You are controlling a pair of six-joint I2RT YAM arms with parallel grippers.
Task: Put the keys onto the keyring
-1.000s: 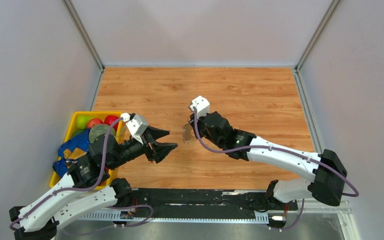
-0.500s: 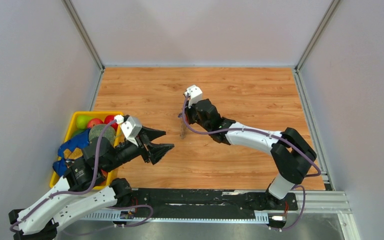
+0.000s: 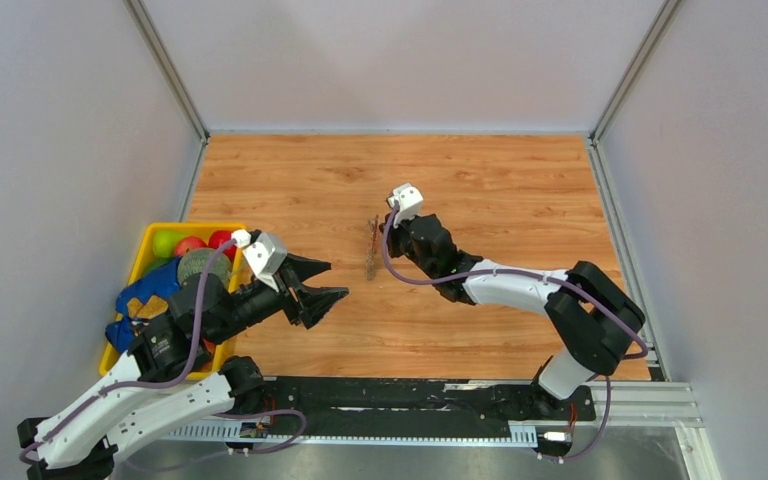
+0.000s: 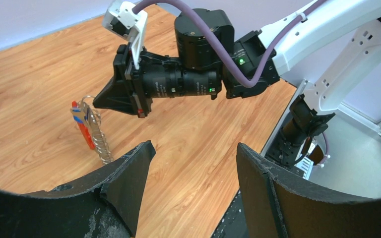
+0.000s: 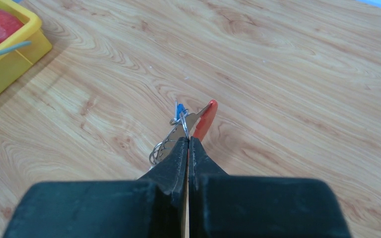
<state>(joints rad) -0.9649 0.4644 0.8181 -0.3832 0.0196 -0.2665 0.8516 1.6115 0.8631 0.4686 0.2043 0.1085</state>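
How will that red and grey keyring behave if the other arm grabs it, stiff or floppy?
Probably light: the keyring hangs from the shut right end effector by a fingertip pinch alone. Likely loose-jointed, since the keys dangle beside it, so expect swinging. That thin pinch may let it pivot.

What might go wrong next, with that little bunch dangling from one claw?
The right gripper pinches the keyring only with its very tips, so it might slip out. The keys beside it are tiny against the open left gripper, which may miss them or knock everything loose.
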